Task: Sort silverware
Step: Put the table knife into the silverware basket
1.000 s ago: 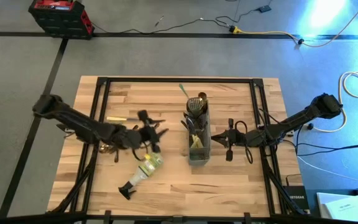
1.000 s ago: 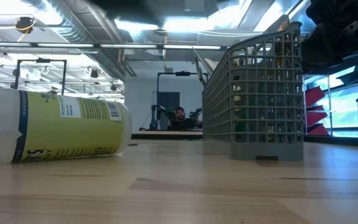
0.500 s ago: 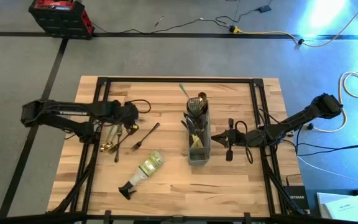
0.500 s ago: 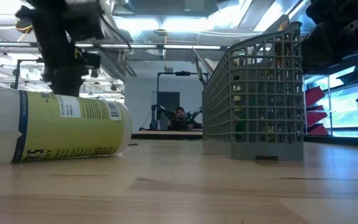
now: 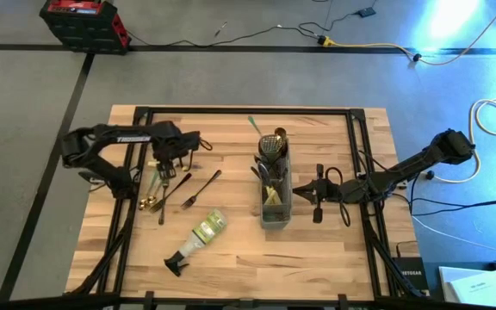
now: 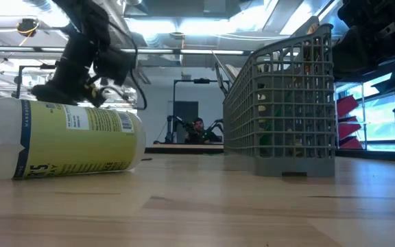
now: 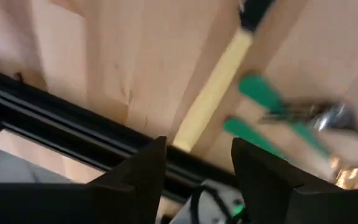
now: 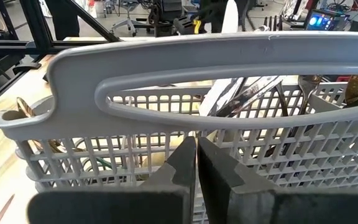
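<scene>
Loose silverware [image 5: 158, 191] lies on the wooden table's left part: green-handled pieces [image 7: 271, 101], a cream-handled one [image 7: 213, 93], gold ones [image 5: 149, 204] and two dark forks [image 5: 201, 189]. My left gripper [image 5: 173, 160] hangs over the far end of this pile, pointing down, open and holding nothing [image 7: 197, 171]. More silverware stands upright in the grey mesh caddy [image 5: 274, 185] at mid-table. My right gripper [image 5: 317, 195] is level at the caddy's right side, shut [image 8: 196, 165]. My right gripper's shut fingertips [image 8: 185, 155] stand against the caddy's mesh wall [image 8: 135, 155], below its long handle [image 8: 229, 59], coming level from the table's right. I cannot tell whether they touch it.
A clear spray bottle [image 5: 198, 237] with a yellow-green label lies on its side near the front, right of the pile [image 6: 60, 140]. Black frame rails [image 5: 126, 198] run along the table's left and right sides [image 5: 357, 155]. Bare wood [image 5: 231, 138] shows between pile and caddy.
My left gripper has swung from beside the spray bottle toward the table's far-left, over the silverware pile, and has tipped from nearly level to pointing steeply down. Its fingers have stayed apart. The right arm has kept still.
</scene>
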`<state>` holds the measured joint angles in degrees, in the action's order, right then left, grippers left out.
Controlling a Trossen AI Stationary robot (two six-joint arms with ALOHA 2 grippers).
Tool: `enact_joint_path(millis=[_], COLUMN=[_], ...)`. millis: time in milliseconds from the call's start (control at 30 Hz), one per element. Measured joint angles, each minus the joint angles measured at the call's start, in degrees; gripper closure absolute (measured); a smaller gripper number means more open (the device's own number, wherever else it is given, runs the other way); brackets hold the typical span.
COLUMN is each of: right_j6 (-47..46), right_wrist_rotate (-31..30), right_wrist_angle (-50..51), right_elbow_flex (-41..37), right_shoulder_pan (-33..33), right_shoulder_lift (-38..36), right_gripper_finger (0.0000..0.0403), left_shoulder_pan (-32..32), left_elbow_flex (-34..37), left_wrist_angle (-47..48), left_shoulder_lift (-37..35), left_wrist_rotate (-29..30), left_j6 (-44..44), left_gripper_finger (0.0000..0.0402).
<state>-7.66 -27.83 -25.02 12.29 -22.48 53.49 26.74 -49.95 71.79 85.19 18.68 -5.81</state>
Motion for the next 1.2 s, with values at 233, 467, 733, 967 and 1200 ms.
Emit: enact_joint_path(millis=[233,467,733,967,1200], right_j6=[-1.1,-1.6,-1.6,-2.5,-2.5], right_wrist_rotate=[0.0,0.0,0.0,0.0,0.0], right_wrist_angle=[1.1,1.7,1.7,2.6,2.5], right_elbow_flex=[0.0,0.0,0.0,0.0,0.0], right_shoulder_pan=[0.0,0.0,0.0,0.0,0.0], right_shoulder_lift=[0.0,0.0,0.0,0.0,0.0], right_gripper_finger=[0.0403,0.0403,0.0403,0.0403,0.0403], left_shoulder_pan=[2.4,3.8,4.7,4.3,3.4], left_elbow_flex=[0.0,0.0,0.0,0.0,0.0], left_wrist_angle=[0.7,-3.0,-5.9,-2.0,-0.7], left_shoulder_lift=[7.5,13.1,14.4,14.4,14.4], left_wrist_rotate=[2.4,3.6,5.2,5.2,5.8], left_j6=[-5.6,-9.5,-12.3,-10.1,-5.3], left_gripper_finger=[0.0235,0.0235,0.0235,0.0235,0.0235])
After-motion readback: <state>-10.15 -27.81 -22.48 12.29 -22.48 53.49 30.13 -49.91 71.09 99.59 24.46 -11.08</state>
